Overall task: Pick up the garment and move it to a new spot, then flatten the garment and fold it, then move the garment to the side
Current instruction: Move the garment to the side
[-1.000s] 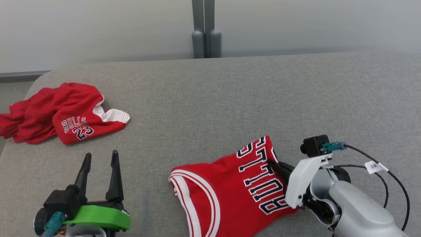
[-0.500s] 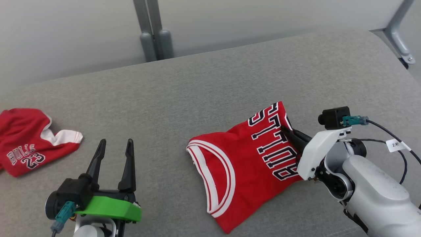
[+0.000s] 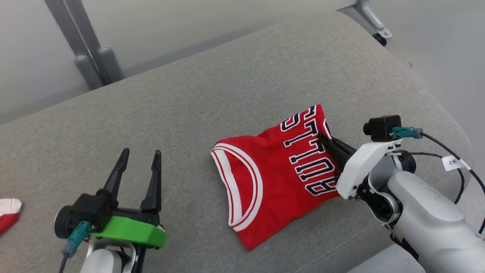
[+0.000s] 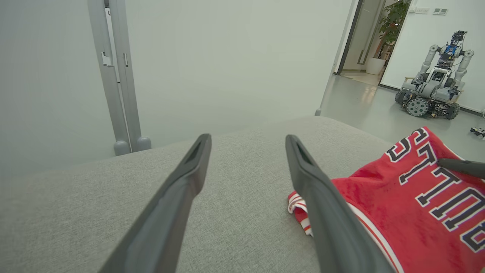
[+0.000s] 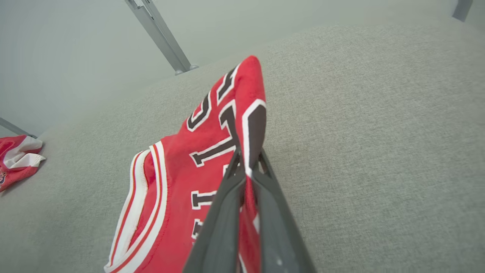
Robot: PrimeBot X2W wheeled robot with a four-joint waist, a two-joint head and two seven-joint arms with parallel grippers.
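**A:** What is the right gripper [image 3: 322, 137] doing?

**B:** It is pinched tight on the jersey [image 3: 273, 178], at the edge beside the lettering. The right wrist view shows a ridge of red cloth drawn up between its fingers [image 5: 223, 220]. The rest of the jersey lies on the grey cushion [image 3: 227, 94].

**A:** And the left gripper [image 3: 141, 153]?

**B:** Spread wide and holding nothing, well apart from the cloth on its neckline side.

**A:** How far along is the task?

**B:** The jersey looks folded into a compact panel and lies toward the cushion's right end. I'd judge flattening and folding done and the carry to the side in hand. Setting it down and letting go are left.

**A:** What do the views add to each other?

**B:** The head view gives the layout, with a scrap of a second red garment [image 3: 7, 214] at far left. The right wrist view shows more of it, crumpled. The left wrist view looks past the cushion to a wheeled robot [image 4: 435, 87] on the floor.
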